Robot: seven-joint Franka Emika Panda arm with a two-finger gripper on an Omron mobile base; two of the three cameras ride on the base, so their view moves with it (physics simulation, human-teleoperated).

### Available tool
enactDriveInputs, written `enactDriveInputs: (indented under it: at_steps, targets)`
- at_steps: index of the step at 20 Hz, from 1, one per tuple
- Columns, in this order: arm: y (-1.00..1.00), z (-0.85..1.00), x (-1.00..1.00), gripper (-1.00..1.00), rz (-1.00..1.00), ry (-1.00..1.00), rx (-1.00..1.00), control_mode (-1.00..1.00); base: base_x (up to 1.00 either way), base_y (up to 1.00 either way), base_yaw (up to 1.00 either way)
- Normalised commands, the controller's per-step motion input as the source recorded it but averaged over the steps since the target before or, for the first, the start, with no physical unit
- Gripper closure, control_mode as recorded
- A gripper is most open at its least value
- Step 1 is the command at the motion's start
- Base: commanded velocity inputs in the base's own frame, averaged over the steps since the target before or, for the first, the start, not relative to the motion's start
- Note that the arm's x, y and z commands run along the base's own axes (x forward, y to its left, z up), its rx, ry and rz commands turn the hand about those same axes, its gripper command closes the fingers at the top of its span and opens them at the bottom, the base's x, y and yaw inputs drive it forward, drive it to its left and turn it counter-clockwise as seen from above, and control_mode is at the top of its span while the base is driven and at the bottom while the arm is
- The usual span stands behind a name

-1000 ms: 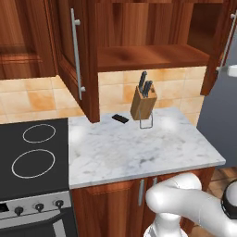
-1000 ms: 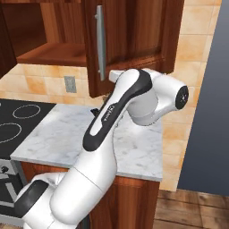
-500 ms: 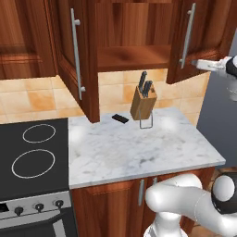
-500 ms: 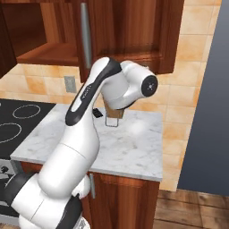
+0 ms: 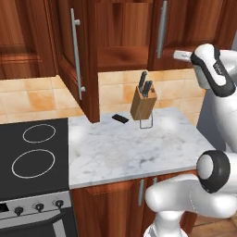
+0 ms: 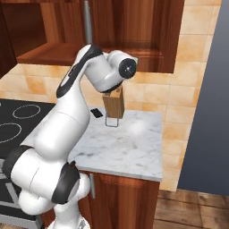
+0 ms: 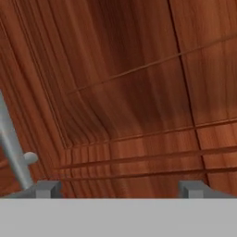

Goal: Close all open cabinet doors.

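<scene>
While the white arm reached toward the upper right of the left base view, two tall reddish-brown glossy wooden cabinet doors with long silver bar handles were at different stages: the right-hand door (image 5: 173,28) stood nearly flush with the cabinet front yet seemingly not fully shut, and the left-hand door (image 5: 76,55) at upper centre-left hung wide open, edge-on to the camera, with the open shelf between them. In the hand view the gripper (image 7: 119,189) had its two tips spread wide and empty, close before a wood panel (image 7: 139,92), a silver bar handle (image 7: 14,148) at the lower left. By my judgement, roughly half the work remained. On the grey-veined marble worktop (image 5: 139,148) stood a wooden knife block (image 5: 143,102).
</scene>
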Motion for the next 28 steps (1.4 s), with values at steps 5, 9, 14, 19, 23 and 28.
enactDriveInputs:
  at_steps: [5, 9, 14, 19, 23, 28]
  targets:
    - [0.12, -0.14, 0.68, -1.00, -0.10, 0.23, -0.03, -1.00, 0.00, 0.00, 0.00]
    - [0.00, -0.29, 0.72, -1.00, -0.04, 0.21, -0.01, -1.00, 0.00, 0.00, 0.00]
    - [0.30, -0.67, -0.17, -1.00, 0.00, 0.08, -0.07, -1.00, 0.00, 0.00, 0.00]
    - [0.93, -0.65, -0.93, -1.00, 0.03, -0.07, -0.19, -1.00, 0.00, 0.00, 0.00]
    - [0.78, -0.11, -0.93, -1.00, 0.05, -0.02, -0.16, -1.00, 0.00, 0.00, 0.00]
    - [0.59, 0.00, -1.00, -1.00, 0.07, 0.00, -0.16, -1.00, 0.00, 0.00, 0.00]
